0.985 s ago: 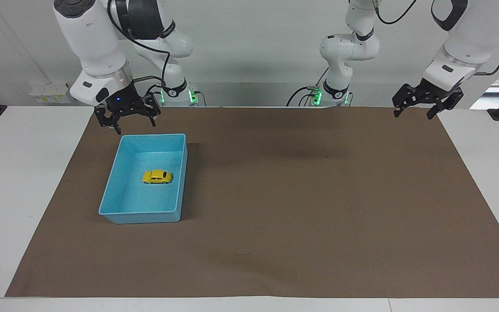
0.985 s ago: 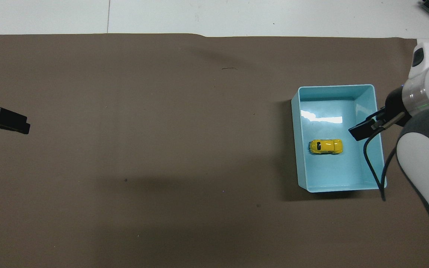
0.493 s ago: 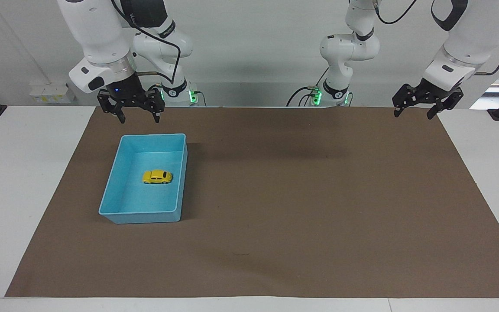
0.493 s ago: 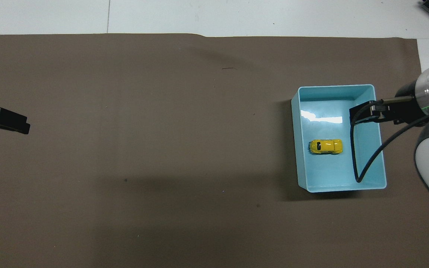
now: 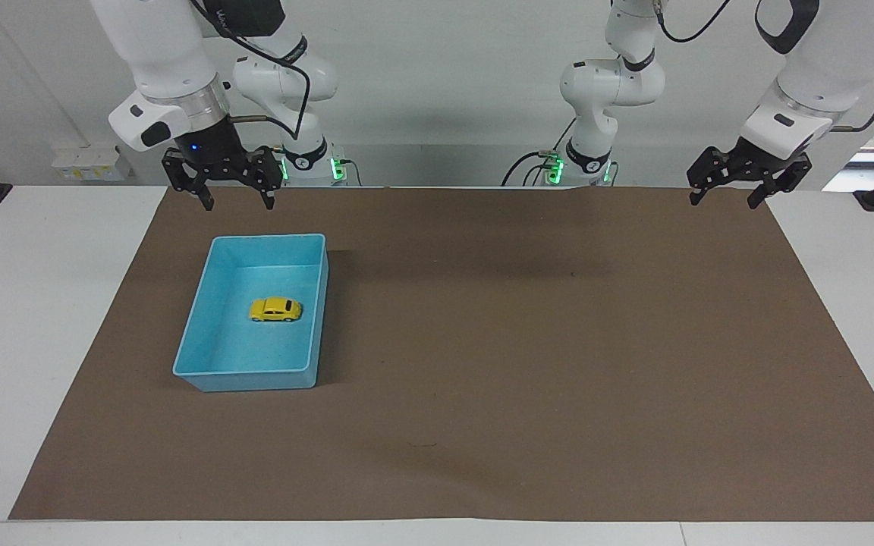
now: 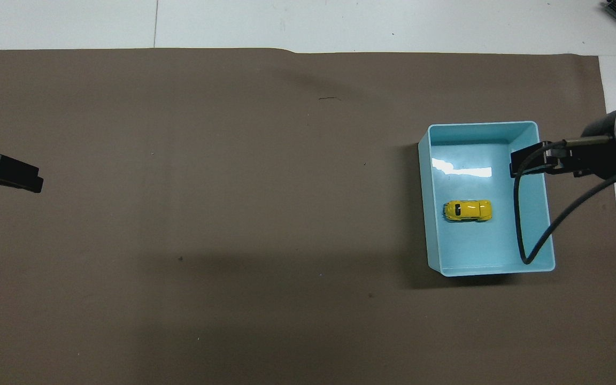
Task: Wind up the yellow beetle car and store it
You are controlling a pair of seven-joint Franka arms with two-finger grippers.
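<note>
In the facing view we see a brown mat [image 5: 482,341] covering most of a white table [image 5: 42,318], with a light-blue tray [image 5: 213,303] in the left half of the frame. The yellow beetle car [image 5: 275,309] stands on its wheels on the tray floor, near the middle of the tray, touching none of its walls; in the overhead view the same car [image 6: 468,210] appears in the right part of the frame, inside the tray [image 6: 546,235], lying crosswise to the tray's long walls. The right gripper [image 5: 230,202] hangs in the upper left of the facing view, raised above the mat's edge at the robots' end of the tray; we see its two fingers spread wide apart and holding nothing. In the overhead view this gripper [image 6: 527,163] enters from the right edge and overlaps the tray's wall, with a black cable [image 6: 532,224] looping down across the tray below it. The left gripper [image 5: 725,199] hangs in the upper right of the facing view, above the mat's corner at the left arm's end of the table, well apart from the tray; its fingers likewise stand wide apart and hold nothing. In the overhead view only its dark tip [image 6: 11,174] shows at the left edge of the frame.
</note>
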